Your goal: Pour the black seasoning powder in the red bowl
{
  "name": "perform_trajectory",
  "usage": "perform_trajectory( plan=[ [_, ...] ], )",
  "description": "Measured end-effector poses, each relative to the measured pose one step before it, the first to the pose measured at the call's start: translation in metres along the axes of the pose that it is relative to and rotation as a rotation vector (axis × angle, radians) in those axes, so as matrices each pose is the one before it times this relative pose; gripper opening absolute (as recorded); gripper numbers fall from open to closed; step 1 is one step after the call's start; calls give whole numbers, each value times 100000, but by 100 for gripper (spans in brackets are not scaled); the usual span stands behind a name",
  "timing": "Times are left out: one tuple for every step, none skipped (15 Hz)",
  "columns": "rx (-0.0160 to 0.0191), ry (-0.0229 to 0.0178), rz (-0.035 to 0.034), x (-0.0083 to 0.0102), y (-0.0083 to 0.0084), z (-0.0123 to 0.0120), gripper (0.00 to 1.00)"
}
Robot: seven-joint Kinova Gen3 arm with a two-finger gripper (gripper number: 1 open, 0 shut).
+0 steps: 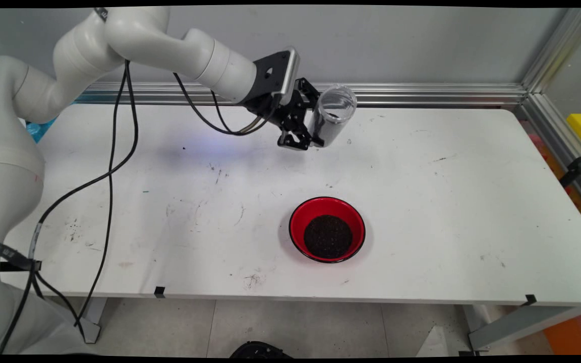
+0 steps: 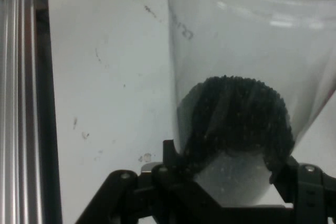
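The gripper (image 1: pixel 306 132) is clamped on a tilted cup (image 1: pixel 332 116) well behind the bowl (image 1: pixel 327 229), so leftover grains could spill.

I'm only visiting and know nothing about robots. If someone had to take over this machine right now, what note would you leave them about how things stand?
End effector: shut on the clear cup, held tilted above the far middle of the white table, off the surface.
Clear cup: a little dark granular stuff sits at its bottom end, seen in the hand view; the rest looks empty.
Red bowl: stands on the table's near side, nearer the camera than the cup and apart from it, with a heap of dark grains in its middle.
Done or left: nothing here settles that. A few dark specks and scuffs lie on the table.
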State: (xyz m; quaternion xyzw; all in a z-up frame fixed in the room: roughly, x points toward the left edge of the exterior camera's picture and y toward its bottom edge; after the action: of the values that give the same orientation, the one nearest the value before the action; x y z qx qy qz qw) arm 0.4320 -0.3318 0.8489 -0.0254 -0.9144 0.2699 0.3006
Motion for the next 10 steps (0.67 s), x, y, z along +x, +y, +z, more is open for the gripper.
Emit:
perform_trajectory(
  plan=[
    [-75, -272, 2835, 76, 192, -72, 0],
    [-224, -446, 3509, 58, 247, -41, 0],
    [86, -318, 3524, 59, 228, -25, 0],
    [185, -206, 3019, 54, 166, 3, 0],
    [316, -67, 4126, 67, 191, 56, 0],
    [393, -13, 4015, 60, 153, 78, 0],
    [410, -53, 4372, 51, 167, 101, 0],
    [507, -48, 3985, 42, 143, 118, 0],
    [509, -111, 3783, 35, 115, 160, 0],
    [443, -103, 2967, 27, 88, 137, 0]
  ],
)
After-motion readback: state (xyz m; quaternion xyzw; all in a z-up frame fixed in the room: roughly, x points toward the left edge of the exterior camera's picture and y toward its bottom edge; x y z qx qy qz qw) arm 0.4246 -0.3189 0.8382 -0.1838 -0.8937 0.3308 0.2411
